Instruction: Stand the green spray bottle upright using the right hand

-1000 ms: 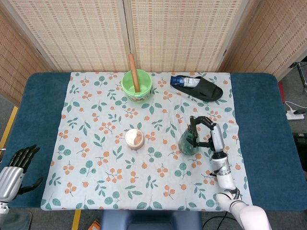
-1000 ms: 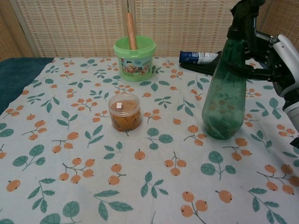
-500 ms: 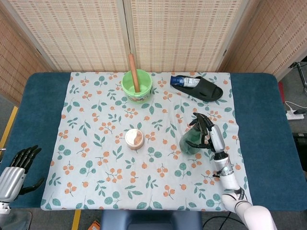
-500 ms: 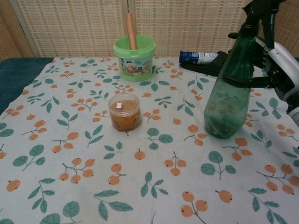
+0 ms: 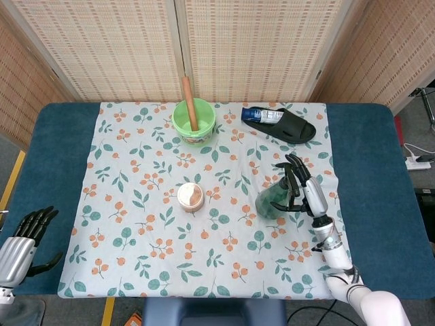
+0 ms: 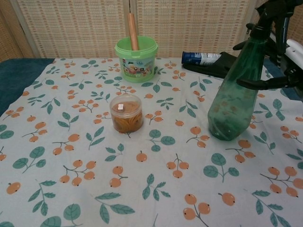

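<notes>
The green translucent plastic spray bottle [image 6: 233, 101] with its black trigger head stands on its base on the right part of the flower-printed tablecloth [image 5: 136, 231], leaning a little to the right in the chest view. The right hand [image 5: 304, 192], black fingers on a white arm, is at the right side of the bottle with its fingers [image 6: 265, 83] spread widely around the upper body; they look loose and not pressing, so I judge the bottle carries its own weight and the hand only guards it against falling. Whether any finger touches the plastic, I cannot tell. The task seems nearly done; what remains is to take the hand away to the right without pushing the neck. On that side the way is free: first a strip of cloth, then the blue table surface [image 5: 370, 170]. Far from the bottle lies a black rubber slipper [image 5: 285, 125] with a blue and white tube [image 5: 262, 115] on it, well apart. To the left stands a small clear jar with orange contents [image 5: 190, 197], and at the far middle a light green plastic bucket [image 5: 194, 122] with a wooden stick in it. The left hand [image 5: 27, 234] rests at the near left corner, holding nothing, fingers apart.
</notes>
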Available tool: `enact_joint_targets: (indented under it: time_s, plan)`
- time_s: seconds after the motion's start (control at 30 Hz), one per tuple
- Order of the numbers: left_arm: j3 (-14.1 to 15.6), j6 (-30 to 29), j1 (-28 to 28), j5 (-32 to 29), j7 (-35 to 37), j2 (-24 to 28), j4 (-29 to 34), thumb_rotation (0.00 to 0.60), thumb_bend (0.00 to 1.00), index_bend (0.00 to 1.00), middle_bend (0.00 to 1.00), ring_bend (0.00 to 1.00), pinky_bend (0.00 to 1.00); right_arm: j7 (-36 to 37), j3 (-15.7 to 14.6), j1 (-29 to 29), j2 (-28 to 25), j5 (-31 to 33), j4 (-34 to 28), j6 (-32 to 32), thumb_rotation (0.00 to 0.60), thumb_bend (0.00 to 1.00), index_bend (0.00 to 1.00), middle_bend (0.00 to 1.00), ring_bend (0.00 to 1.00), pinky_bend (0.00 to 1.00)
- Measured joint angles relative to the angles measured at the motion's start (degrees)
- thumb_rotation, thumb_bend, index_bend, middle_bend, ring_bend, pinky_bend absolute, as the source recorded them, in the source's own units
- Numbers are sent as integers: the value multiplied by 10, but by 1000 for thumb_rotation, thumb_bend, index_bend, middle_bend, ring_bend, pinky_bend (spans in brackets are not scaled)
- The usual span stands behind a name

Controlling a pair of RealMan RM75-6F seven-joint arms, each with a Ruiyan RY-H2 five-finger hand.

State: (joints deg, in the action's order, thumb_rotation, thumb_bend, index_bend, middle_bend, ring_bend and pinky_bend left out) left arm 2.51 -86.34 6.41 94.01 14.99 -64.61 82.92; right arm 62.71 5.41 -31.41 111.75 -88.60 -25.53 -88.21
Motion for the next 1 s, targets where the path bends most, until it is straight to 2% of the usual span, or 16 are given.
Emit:
enact_joint_targets:
  time_s: [0.17,0.27,0.5,0.57,0.67,0.87,0.9,1.0]
  plan:
    - [0,3,1,-1,-5,1,4,600,255,1,0,0,0,-41,-18,11,-58,-12,-81,10,600,0,0,132,0,10]
    - [1,2,2,2,-7,2,6,600,255,1,0,0,0,-76,-31,17,-105,-20,-151,23,600,0,0,100,0,0]
    - [0,-1,1,3,-5,3,7,600,255,1,0,0,0,-215,-56,35,-249,-20,-342,70,600,0,0,51,0,0]
    - [1,0,2,4,-4,3,7,600,254,1,0,0,0,-264,-60,41,-281,-14,-376,80,600,0,0,50,0,0]
    - [0,1,2,1,-2,3,6,600,255,1,0,0,0,-365,-65,53,-325,7,-420,97,600,0,0,34,0,0]
    - [-3,-1,0,-5,-2,2,4,600,254,1,0,0,0,-639,-58,89,-374,94,-492,98,600,12,0,0,0,0]
    - [-3,-1,1,-4,-2,3,6,600,254,1,0,0,0,-692,-54,96,-378,115,-500,96,600,31,0,0,0,0]
    - [-3,-2,2,0,-7,4,11,600,255,1,0,0,0,-784,-45,109,-386,147,-507,96,600,141,0,0,0,0]
